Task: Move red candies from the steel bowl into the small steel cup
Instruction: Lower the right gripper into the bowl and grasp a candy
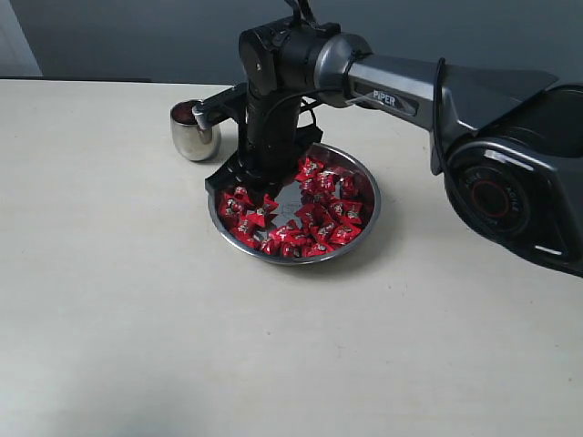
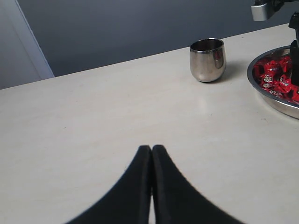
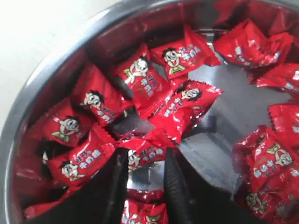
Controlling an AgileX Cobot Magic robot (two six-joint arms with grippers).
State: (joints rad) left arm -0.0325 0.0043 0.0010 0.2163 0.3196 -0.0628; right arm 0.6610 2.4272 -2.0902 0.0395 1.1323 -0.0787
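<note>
The right gripper [image 3: 145,161] is down inside the wide, shallow, shiny steel bowl [image 3: 28,107]. Its two black fingers [image 3: 112,186] stand apart, and a strip of bare steel floor shows in the gap between them. One of the red candies [image 3: 145,84] lies right at the fingertips. The wrist view is too tight to show whether the fingers actually touch it, but nothing looks clamped.

The candies are small pillow-shaped sweets in glossy, crinkled red wrappers with crimped ends. Each is printed with a cartoon face with black hair and some white lettering. They lie loose in the bowl, piled in a ring along its wall, and the mirror-like middle reflects them.

The bowl rests on a pale cream table [image 1: 137,319]. The small, rounded, handleless steel cup [image 1: 194,137] stands upright near the bowl's rim without touching it.

The left gripper [image 2: 152,150] is well apart from both, over bare tabletop. Its dark fingers are pressed together with nothing between them.
</note>
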